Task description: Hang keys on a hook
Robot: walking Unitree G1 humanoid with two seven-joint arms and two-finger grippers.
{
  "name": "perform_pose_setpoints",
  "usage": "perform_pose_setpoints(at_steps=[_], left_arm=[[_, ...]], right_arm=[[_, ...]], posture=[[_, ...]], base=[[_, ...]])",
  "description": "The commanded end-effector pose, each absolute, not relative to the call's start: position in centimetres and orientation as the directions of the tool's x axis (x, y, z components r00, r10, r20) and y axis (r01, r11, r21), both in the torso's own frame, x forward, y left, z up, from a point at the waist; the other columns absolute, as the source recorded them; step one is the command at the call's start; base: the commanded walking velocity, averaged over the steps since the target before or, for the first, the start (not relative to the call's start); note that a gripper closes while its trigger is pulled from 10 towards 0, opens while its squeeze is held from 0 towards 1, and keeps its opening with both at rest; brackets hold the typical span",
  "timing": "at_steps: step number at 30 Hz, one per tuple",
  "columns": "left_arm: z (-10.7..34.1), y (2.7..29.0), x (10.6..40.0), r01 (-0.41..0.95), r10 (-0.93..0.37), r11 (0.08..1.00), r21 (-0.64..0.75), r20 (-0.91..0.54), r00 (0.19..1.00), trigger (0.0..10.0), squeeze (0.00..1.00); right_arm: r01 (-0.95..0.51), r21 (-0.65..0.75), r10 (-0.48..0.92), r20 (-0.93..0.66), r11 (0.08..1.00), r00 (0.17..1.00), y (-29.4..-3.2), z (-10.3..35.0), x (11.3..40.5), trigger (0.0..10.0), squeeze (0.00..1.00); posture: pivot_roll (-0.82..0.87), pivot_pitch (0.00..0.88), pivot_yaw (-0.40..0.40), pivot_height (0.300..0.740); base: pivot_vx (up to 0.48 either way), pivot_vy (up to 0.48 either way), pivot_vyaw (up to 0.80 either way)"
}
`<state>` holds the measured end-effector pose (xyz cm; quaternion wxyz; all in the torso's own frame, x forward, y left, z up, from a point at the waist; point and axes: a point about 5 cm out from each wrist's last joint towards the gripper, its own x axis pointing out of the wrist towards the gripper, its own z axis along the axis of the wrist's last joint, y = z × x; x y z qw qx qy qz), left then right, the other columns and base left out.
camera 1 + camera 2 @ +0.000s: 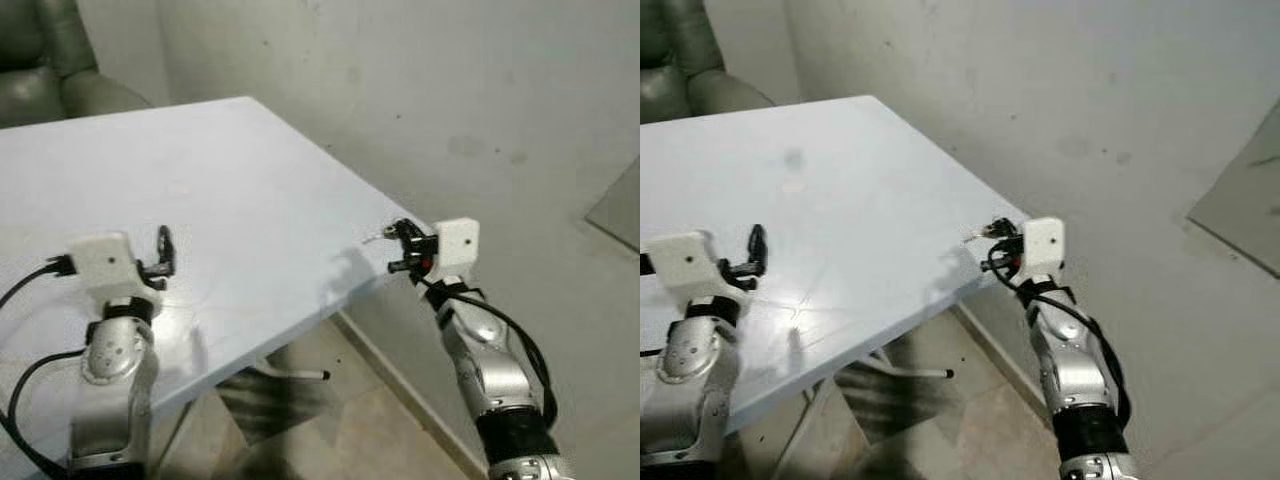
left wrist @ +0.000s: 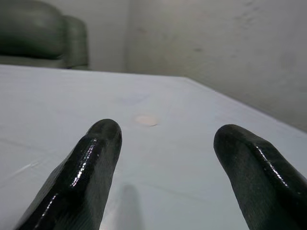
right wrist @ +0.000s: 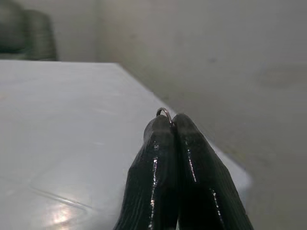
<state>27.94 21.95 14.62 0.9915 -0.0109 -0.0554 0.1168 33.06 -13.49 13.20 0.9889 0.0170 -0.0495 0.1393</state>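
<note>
R gripper: pinched shut on thin silver metal key ring, over pale blue tabletop corner.
L gripper: wide, empty.
Risk: tip-only hold, ring may slip out.

From where I stand, there is nothing to read: no word, label, brand, number or sign on the pale tabletop, on the grey wall behind it, or on the white housings of the two arms. The faint round spot on the tabletop is a stain, not print.
</note>
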Motion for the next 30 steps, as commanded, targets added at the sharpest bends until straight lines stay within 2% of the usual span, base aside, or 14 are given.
perform_pose_setpoints(at_steps=[1, 30], left_arm=[[14.63, 21.95, 27.94, -0.228, 0.229, 0.973, -0.024, 0.1, 0.968, 10.0, 0.0], [14.33, 21.69, 27.8, -0.221, 0.221, 0.975, -0.016, 0.073, 0.973, 10.0, 0.0]], right_arm=[[-0.273, 0.011, 0.269, 0.117, 0.962, 0.956, -13.63, 13.61, 33.06, 10.0, 0.0], [-0.253, 0.007, 0.251, 0.102, 0.967, 0.963, -13.93, 13.33, 32.63, 10.0, 0.0]], posture=[[-0.01, 0.0, -0.065, 0.74], [-0.01, 0.0, -0.062, 0.74]], base=[[0.0, 0.0, -0.73], [0.0, 0.0, -0.72]])
